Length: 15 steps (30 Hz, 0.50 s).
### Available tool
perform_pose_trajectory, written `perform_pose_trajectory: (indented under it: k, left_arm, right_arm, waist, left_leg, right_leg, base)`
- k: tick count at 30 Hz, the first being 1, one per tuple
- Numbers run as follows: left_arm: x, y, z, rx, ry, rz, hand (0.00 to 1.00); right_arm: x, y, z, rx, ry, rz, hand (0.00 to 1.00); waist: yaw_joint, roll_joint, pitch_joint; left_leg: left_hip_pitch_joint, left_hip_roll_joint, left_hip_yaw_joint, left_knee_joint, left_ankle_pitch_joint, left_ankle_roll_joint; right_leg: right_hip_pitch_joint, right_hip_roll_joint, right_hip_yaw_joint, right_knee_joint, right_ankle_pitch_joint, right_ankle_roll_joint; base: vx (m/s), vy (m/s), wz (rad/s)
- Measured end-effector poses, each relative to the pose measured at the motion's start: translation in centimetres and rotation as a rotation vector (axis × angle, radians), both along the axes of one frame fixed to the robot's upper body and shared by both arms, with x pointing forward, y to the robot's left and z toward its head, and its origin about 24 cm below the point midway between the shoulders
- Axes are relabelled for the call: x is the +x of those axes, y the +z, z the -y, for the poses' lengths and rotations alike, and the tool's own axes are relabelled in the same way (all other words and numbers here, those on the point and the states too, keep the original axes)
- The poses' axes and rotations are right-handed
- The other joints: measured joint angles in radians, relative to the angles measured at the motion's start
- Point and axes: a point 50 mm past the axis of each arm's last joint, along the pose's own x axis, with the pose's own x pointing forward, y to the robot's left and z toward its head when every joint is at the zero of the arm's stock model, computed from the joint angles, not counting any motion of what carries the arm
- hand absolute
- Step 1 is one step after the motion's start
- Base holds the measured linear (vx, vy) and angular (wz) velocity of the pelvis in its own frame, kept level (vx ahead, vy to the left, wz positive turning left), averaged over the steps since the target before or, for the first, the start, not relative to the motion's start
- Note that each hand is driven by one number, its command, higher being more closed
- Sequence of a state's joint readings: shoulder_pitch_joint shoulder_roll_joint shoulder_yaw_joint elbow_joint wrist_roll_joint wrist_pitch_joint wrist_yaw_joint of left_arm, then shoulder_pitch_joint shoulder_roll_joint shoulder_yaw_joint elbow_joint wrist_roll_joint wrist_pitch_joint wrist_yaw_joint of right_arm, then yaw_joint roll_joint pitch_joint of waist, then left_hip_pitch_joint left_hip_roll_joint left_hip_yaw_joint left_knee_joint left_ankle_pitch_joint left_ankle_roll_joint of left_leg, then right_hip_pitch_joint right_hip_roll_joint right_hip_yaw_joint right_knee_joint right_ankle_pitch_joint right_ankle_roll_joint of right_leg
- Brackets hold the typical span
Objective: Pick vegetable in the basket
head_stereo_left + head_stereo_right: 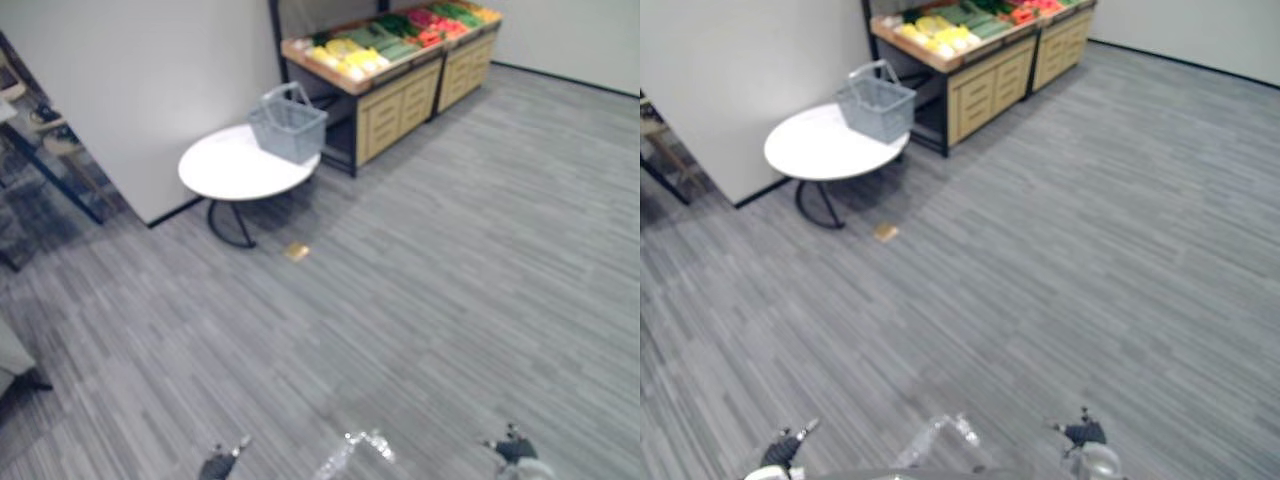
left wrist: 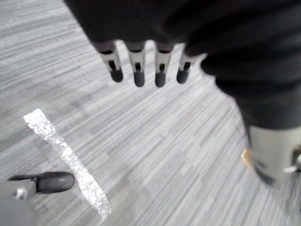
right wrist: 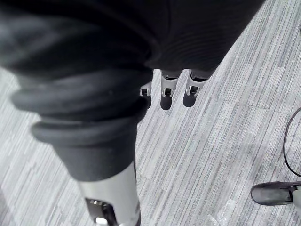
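Vegetables [image 1: 385, 42] lie far ahead, basket [image 1: 288, 124] left of them, well apart from left hand [image 2: 137, 63] and right hand [image 3: 167, 89]; fingers [image 2: 160, 77] straight, empty.

The place looks like a small mock grocery shop: a wooden produce stand [image 1: 405, 85] displays rows of green, yellow and red vegetables [image 1: 385, 40], and a grey wire shopping basket [image 1: 288, 122] sits on a round white table [image 1: 225, 170] on grey carpet [image 1: 450, 280].

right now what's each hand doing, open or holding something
Left hand: open, holding nothing.
Right hand: open, holding nothing.
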State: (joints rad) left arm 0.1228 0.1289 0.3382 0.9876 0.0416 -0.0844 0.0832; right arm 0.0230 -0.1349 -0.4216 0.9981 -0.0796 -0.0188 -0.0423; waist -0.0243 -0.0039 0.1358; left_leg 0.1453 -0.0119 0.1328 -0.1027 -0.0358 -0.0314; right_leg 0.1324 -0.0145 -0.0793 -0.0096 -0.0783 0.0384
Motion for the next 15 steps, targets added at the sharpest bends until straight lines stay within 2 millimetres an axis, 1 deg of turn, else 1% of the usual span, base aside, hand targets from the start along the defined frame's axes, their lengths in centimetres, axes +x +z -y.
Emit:
perform_pose_trajectory:
  k: [2,3,4,5,6,7,8,9,10,11,12,13,14,15]
  left_arm:
    - [0.0,-0.1,0.3,-0.007,0.001,-0.001,0.0]
    - [0.0,-0.1,0.3,-0.009,0.001,-0.002,0.0]
    - [-0.1,-0.1,0.3,-0.009,0.002,-0.002,0.0]
    - [-0.5,-0.2,0.2,-0.009,0.009,-0.014,0.0]
    - [-0.8,-0.2,0.2,-0.01,0.02,-0.017,0.0]
    - [-0.8,-0.2,0.1,-0.011,0.027,-0.016,0.0]
    - [-0.6,-0.2,0.1,-0.017,0.052,0.0,0.0]
    - [-0.5,-0.2,0.7,-0.033,0.08,0.019,0.0]
    - [-0.6,-0.3,1.2,-0.047,0.09,0.019,0.0]
    - [-1.2,-0.7,2.2,-0.073,0.094,0.001,0.0]
    - [-1.7,-0.9,2.6,-0.084,0.085,-0.015,0.0]
    - [-1.9,-1.0,2.6,-0.083,0.072,-0.023,0.0]
    - [-2.3,-1.1,2.9,-0.087,0.063,-0.037,0.0]
    - [-2.4,-1.1,3.1,-0.09,0.046,-0.043,0.0]
  right_arm:
    - [0.2,0.0,0.0,0.002,0.001,0.001,0.0]
    - [0.1,0.0,-0.1,0.003,0.003,-0.002,0.0]
    - [0.1,0.0,-0.2,0.003,0.008,-0.004,0.0]
    - [0.1,-0.1,-0.4,0.006,0.025,-0.009,0.0]
    - [-0.1,-0.3,-0.8,0.012,0.038,-0.016,0.0]
    - [-0.3,-0.4,-1.1,0.021,0.034,-0.02,0.0]
    - [-0.8,-0.7,-1.8,0.039,0.029,-0.027,0.0]
    - [-1.3,-0.7,-2.1,0.04,0.027,-0.024,0.0]
    - [-1.5,-0.7,-2.0,0.037,0.026,-0.025,0.0]
    - [-2.0,-0.8,-2.1,0.04,0.025,-0.038,0.0]
    - [-2.0,-0.9,-2.2,0.043,0.022,-0.044,0.0]
    - [-1.9,-0.9,-2.1,0.042,0.024,-0.04,0.0]
    - [-1.2,-0.8,-2.2,0.044,0.028,-0.029,0.0]
    - [-0.8,-0.6,-2.2,0.043,0.031,-0.018,0.0]
  waist:
    - [0.001,0.002,0.006]
    - [0.001,0.002,0.009]
    - [0.002,0.002,0.009]
    - [0.003,-0.003,0.013]
    - [0.005,-0.012,0.029]
    - [0.006,-0.017,0.034]
    - [0.008,-0.03,0.042]
    - [0.014,-0.019,0.058]
    - [0.024,-0.016,0.068]
    - [0.026,-0.009,0.07]
    - [0.032,-0.01,0.069]
    - [0.035,-0.009,0.069]
    - [0.042,-0.01,0.069]
    - [0.047,-0.01,0.069]
  left_leg:
    - [-0.008,0.002,0.004,0.0,-0.001,-0.001]
    - [-0.016,0.005,0.013,0.002,-0.012,-0.012]
    - [-0.016,0.007,0.021,0.008,-0.018,-0.014]
    - [-0.028,0.012,0.033,0.052,-0.047,-0.022]
    - [-0.07,0.026,0.051,0.198,-0.111,-0.045]
    - [-0.109,0.037,0.063,0.298,-0.143,-0.058]
    - [-0.212,0.073,0.096,0.552,-0.166,-0.07]
    - [-0.307,0.137,0.12,0.812,-0.146,-0.061]
    - [-0.341,0.168,0.132,0.902,-0.136,-0.056]
    - [-0.375,0.195,0.143,0.982,-0.159,-0.053]
    - [-0.394,0.2,0.169,0.941,-0.178,-0.046]
    - [-0.407,0.196,0.177,0.894,-0.183,-0.047]
    - [-0.423,0.175,0.198,0.744,-0.178,-0.045]
    - [-0.441,0.139,0.195,0.56,-0.129,-0.036]
  right_leg:
    - [-0.027,0.001,0.003,0.028,-0.014,-0.003]
    - [-0.042,0.002,0.008,0.049,-0.027,-0.006]
    - [-0.049,0.004,0.015,0.062,-0.036,-0.009]
    - [-0.062,0.003,0.026,0.097,-0.066,-0.018]
    - [-0.059,0.0,0.033,0.127,-0.095,-0.026]
    - [-0.055,-0.001,0.032,0.135,-0.106,-0.029]
    - [-0.044,-0.005,0.027,0.154,-0.12,-0.034]
    - [-0.004,0.01,0.029,0.157,-0.132,-0.045]
    - [0.015,0.018,0.033,0.157,-0.146,-0.056]
    - [0.052,0.019,0.04,0.161,-0.168,-0.057]
    - [0.071,0.006,0.055,0.164,-0.182,-0.055]
    - [0.072,-0.003,0.063,0.163,-0.187,-0.053]
    - [0.071,-0.027,0.084,0.155,-0.194,-0.044]
    - [0.076,-0.053,0.094,0.138,-0.2,-0.033]
  base:
    - [0.0,-0.034,-0.05]
    - [0.03,-0.036,-0.14]
    - [0.06,-0.037,-0.21]
    - [0.11,-0.044,-0.2]
    - [0.11,-0.05,-0.12]
    - [0.09,-0.089,0.02]
    - [0.07,-0.119,0.02]
    - [0.09,-0.115,-0.04]
    - [0.15,-0.05,-0.15]
    - [0.2,0.005,-0.22]
    - [0.27,0.035,-0.26]
    - [0.3,0.064,-0.4]
    - [0.33,0.119,-0.43]
    - [0.32,0.13,-0.35]
